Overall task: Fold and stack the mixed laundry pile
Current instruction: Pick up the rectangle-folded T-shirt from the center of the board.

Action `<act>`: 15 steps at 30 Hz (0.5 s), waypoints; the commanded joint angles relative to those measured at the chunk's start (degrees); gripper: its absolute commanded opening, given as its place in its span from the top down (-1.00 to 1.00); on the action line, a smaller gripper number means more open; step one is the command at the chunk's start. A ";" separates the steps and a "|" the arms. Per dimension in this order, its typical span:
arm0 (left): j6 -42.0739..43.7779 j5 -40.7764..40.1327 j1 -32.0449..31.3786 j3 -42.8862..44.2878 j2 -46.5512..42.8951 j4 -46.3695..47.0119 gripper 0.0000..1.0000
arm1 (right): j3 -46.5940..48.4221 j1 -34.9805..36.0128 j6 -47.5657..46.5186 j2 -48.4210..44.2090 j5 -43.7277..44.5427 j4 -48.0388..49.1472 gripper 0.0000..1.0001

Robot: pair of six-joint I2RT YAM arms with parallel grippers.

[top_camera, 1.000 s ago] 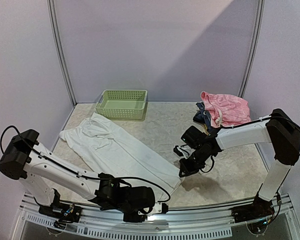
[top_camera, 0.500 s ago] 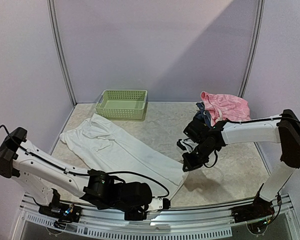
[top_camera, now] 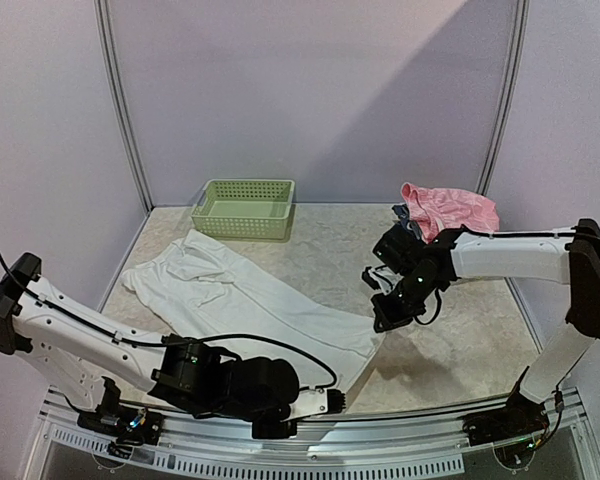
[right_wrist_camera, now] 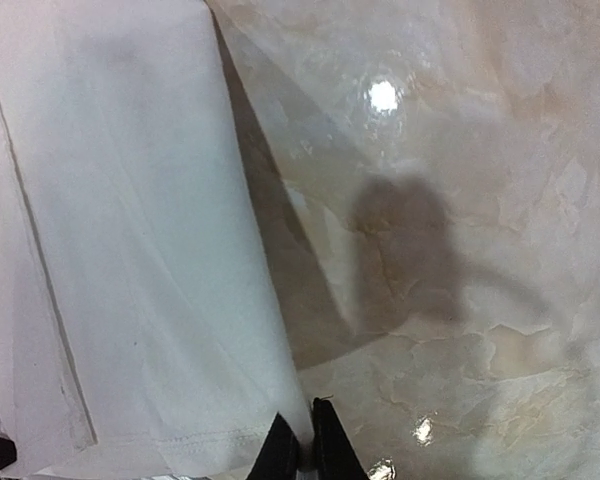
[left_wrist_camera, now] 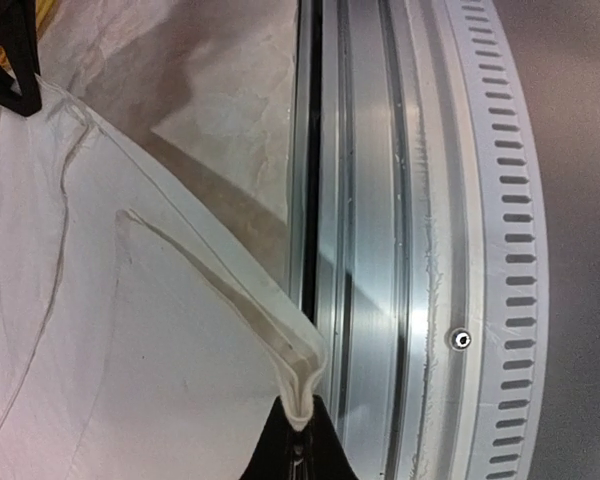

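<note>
- The left pincer (left_wrist_camera: 298, 438) sits at the bottom edge, closed on a folded hem of the white garment (left_wrist_camera: 130, 330).
- From that pinch the hem rises up and left as a raised ridge, and the cloth fills the left half.
- The garment's far corner reaches a black part (left_wrist_camera: 10, 60) at the top left.
- Marbled worktop (left_wrist_camera: 230, 70) shows beyond the cloth.
- A metal rail (left_wrist_camera: 380, 200) runs top to bottom, with a slotted strip (left_wrist_camera: 500, 200) to its right and a screw (left_wrist_camera: 463, 339) between them.

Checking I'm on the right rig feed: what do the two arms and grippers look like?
The left arm and right arm have white links and bulky black joints. Thin black cables loop alongside them. The left gripper and right gripper have slim black fingers. No markings show.
</note>
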 commanded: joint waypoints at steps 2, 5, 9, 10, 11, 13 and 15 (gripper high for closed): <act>-1.23 -4.05 -0.97 -1.56 -5.06 1.69 1.00 | 6.54 -0.53 -1.41 2.18 1.95 -2.99 0.91; -3.01 -6.77 -0.60 -3.03 -7.64 1.63 1.00 | 10.34 -0.55 -1.81 4.16 2.04 -4.36 0.91; -4.28 -11.80 0.13 -5.00 -10.94 0.76 1.00 | 15.59 -0.55 -2.08 6.56 1.70 -5.82 0.93; -4.59 -12.76 0.39 -5.65 -11.98 0.64 1.00 | 16.89 -0.55 -2.15 7.45 1.68 -6.12 0.94; -4.81 -13.51 0.62 -6.27 -13.19 0.67 1.00 | 18.44 -0.53 -2.37 8.12 1.57 -6.47 0.95; -5.40 -15.56 0.94 -7.66 -15.90 0.35 1.00 | 21.53 -0.50 -2.50 9.89 1.08 -7.43 0.96; -6.38 -18.60 1.36 -8.93 -18.60 -0.89 1.00 | 24.66 -0.55 -2.56 11.42 0.41 -7.80 0.98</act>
